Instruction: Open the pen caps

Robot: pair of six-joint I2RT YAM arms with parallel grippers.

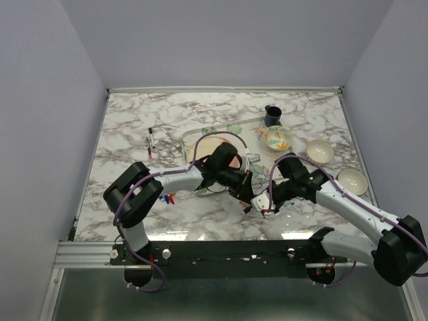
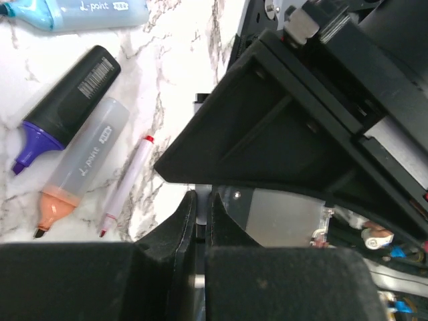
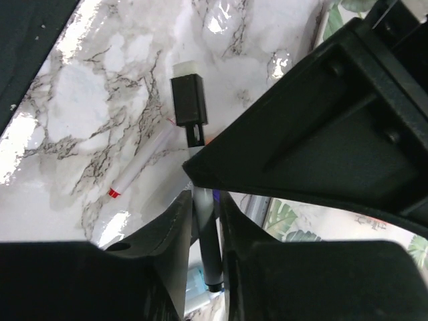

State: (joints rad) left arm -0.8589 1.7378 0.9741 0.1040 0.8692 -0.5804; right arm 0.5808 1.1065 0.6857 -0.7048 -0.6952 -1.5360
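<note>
At the marble table's (image 1: 200,114) near edge, left gripper (image 2: 200,204) pinches and right gripper (image 3: 204,207) is closing on a thin pen (image 3: 208,257), black cap (image 3: 187,100) on. Nearby orange highlighter (image 2: 83,160) reads "point".

A white marble table (image 1: 134,120) with grey veins lies under the jaws. Just beyond them and to the left sits a leaf-patterned tray (image 1: 189,134) carrying a pale plate (image 1: 212,144). Farther beyond stand a dark blue cup (image 1: 272,116) and, nearer, a patterned bowl (image 1: 277,138). A cream bowl (image 1: 319,150) sits beyond and right of the jaws. A second cream bowl (image 1: 352,180) sits farther right.
</note>
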